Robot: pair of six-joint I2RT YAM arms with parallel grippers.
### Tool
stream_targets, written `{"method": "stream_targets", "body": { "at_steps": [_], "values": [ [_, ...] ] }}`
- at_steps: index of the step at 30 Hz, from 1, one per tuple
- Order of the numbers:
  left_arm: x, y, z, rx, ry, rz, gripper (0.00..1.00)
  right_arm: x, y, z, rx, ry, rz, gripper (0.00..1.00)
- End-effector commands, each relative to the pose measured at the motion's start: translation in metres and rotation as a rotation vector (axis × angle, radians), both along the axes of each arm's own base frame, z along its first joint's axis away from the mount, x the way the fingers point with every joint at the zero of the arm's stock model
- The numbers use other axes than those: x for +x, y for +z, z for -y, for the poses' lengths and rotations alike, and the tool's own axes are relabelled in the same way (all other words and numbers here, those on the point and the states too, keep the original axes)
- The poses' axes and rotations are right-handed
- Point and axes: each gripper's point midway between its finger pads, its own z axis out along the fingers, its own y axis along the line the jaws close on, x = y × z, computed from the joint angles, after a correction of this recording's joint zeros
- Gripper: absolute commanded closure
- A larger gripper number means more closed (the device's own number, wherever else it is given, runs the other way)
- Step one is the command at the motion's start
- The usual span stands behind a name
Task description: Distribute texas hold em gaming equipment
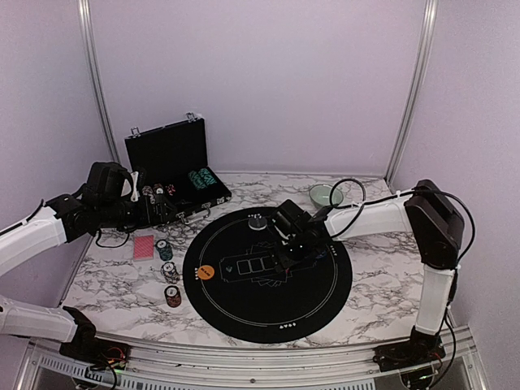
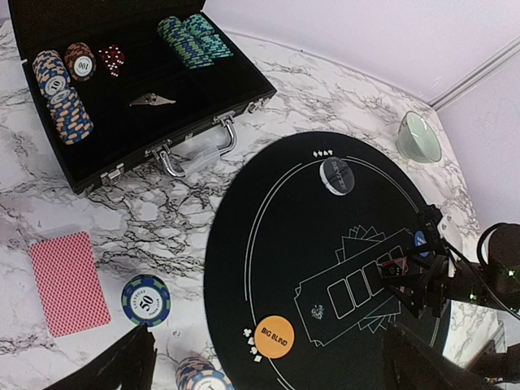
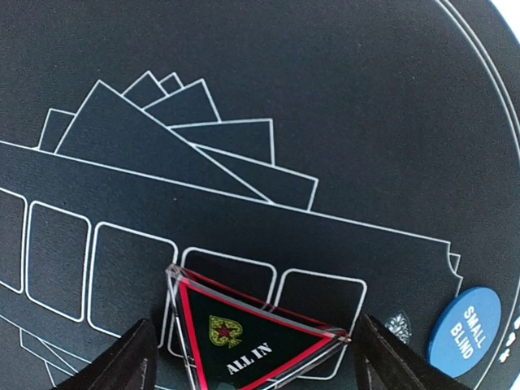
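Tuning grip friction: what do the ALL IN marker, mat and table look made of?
ALL IN marker: likely clear acrylic, glossy; see-through bevelled edges.
Mat: matte black, felt or rubber, unclear; no glare, printed white lines.
Table: marble-look, grey veins, smooth; stone or laminate, can't tell.

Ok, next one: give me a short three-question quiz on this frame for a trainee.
1. True or false: the orange BIG BLIND disc lies inside the black case.
2. What lies on the black mat between the fingers of the right gripper? A, the ALL IN triangle; B, a playing card; C, a poker chip.
3. What colour is the SMALL BLIND disc?
Key: 1, false: it lies on the black mat. 2, A. 3, blue.
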Motion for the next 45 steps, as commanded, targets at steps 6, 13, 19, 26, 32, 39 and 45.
{"method": "stream_targets", "body": {
  "at_steps": [6,13,19,26,32,39,45],
  "values": [
    [0.003,0.004,0.000,-0.005,0.002,-0.001,0.01,-0.001,0.001,-0.008,0.058,0.011,-0.003,0.37],
    [0.004,0.001,0.000,0.001,0.005,-0.006,0.01,-0.021,0.006,-0.030,0.079,0.044,-0.020,0.42],
    [0.005,0.001,0.001,0.003,0.005,-0.007,0.01,-0.056,0.013,-0.073,0.098,0.120,-0.028,0.42],
    [0.008,0.000,0.002,0.006,0.001,-0.007,0.01,-0.098,0.019,-0.128,0.144,0.220,-0.043,0.42],
    [0.008,0.001,0.004,-0.002,-0.003,-0.006,0.01,-0.108,0.014,-0.154,0.146,0.265,-0.047,0.42],
    [0.006,0.002,0.002,-0.004,-0.001,0.000,0.01,-0.103,0.010,-0.166,0.138,0.278,-0.036,0.42],
    [0.005,0.000,0.002,-0.003,0.000,-0.003,0.01,-0.101,0.004,-0.171,0.125,0.285,-0.038,0.42]
  ]
}}
